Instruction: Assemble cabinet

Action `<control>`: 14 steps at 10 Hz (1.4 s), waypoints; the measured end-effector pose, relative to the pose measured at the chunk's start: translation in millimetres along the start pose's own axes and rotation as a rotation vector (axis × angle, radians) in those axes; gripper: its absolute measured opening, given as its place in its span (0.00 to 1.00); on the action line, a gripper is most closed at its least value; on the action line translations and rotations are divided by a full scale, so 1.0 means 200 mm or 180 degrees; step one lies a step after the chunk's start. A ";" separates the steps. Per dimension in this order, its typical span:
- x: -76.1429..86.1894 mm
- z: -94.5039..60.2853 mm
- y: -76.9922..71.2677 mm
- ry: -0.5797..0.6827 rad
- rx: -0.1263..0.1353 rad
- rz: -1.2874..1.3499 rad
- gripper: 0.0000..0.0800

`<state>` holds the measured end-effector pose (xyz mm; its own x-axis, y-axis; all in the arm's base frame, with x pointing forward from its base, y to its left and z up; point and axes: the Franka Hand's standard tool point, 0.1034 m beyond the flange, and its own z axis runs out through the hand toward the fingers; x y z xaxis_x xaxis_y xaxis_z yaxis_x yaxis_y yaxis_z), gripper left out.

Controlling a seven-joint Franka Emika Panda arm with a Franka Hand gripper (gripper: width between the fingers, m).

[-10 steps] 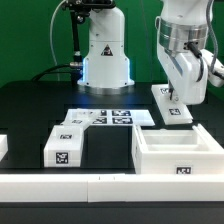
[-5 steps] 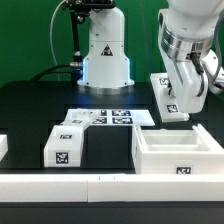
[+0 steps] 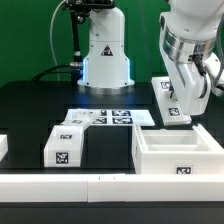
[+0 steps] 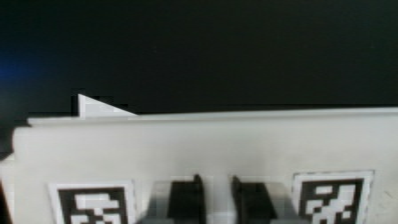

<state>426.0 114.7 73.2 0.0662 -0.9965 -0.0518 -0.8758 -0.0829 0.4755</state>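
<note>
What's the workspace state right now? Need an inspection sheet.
Surface: black table; marker board lies flat on it.
Job's things: cabinet box, open side up, at the exterior view's right; flat panel just behind it.
Clutter: white block with two tags; border rails along the near edge.
Grippers: gripper shut on the flat panel.
Cables: black cable beside the robot base.
Surroundings: green backdrop.
</note>
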 end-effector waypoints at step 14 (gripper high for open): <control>0.19 -0.03 -0.05 -0.0052 0.1374 0.0269 0.08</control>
<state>439.8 77.5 72.2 -0.0188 -0.9989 -0.0439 -0.9975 0.0158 0.0683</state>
